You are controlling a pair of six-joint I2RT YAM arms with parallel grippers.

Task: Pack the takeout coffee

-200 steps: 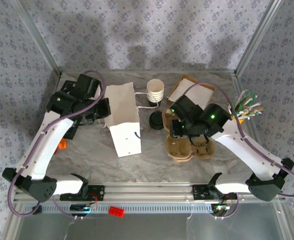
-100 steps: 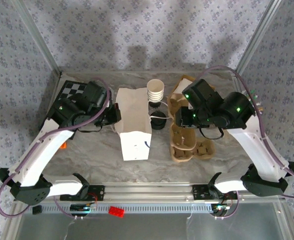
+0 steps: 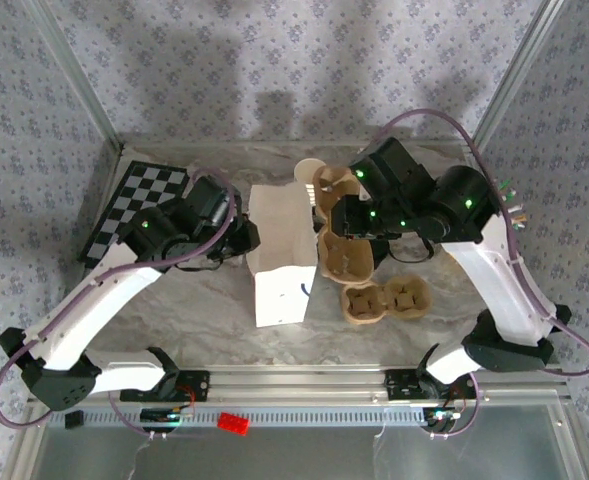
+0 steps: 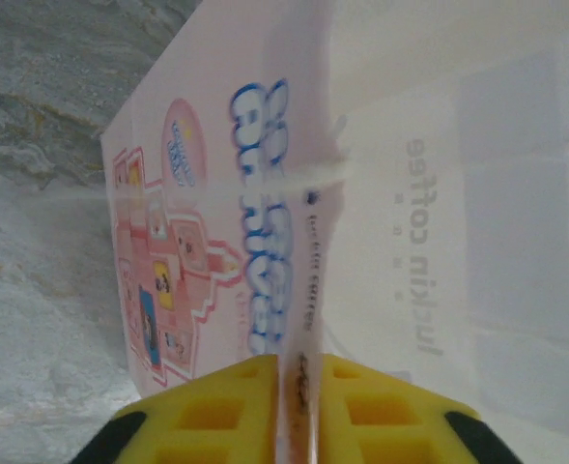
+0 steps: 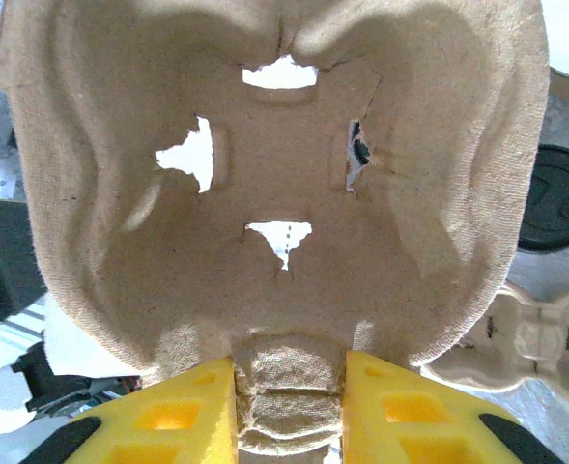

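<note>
A white paper bag (image 3: 279, 245) stands open in the middle of the table; its printed outer face (image 4: 216, 242) and pale inside show in the left wrist view. My left gripper (image 3: 246, 235) (image 4: 298, 362) is shut on the bag's left rim, with the paper edge pinched between the yellow fingers. My right gripper (image 3: 359, 215) (image 5: 289, 362) is shut on the centre ridge of a brown pulp cup carrier (image 3: 339, 250) (image 5: 284, 164), held tilted in the air just right of the bag's mouth. A paper cup (image 3: 307, 168) stands behind the bag, partly hidden.
A second pulp carrier (image 3: 386, 298) (image 5: 530, 338) lies on the table to the right of the bag. A black lid (image 5: 554, 198) lies beyond it. A checkerboard mat (image 3: 134, 205) lies at the far left. Metal frame posts bound the table's sides.
My right gripper has lifted one carrier off the other, mostly straight up. My left gripper has slid the bag rightward, my arm uncovering more of the checkerboard.
</note>
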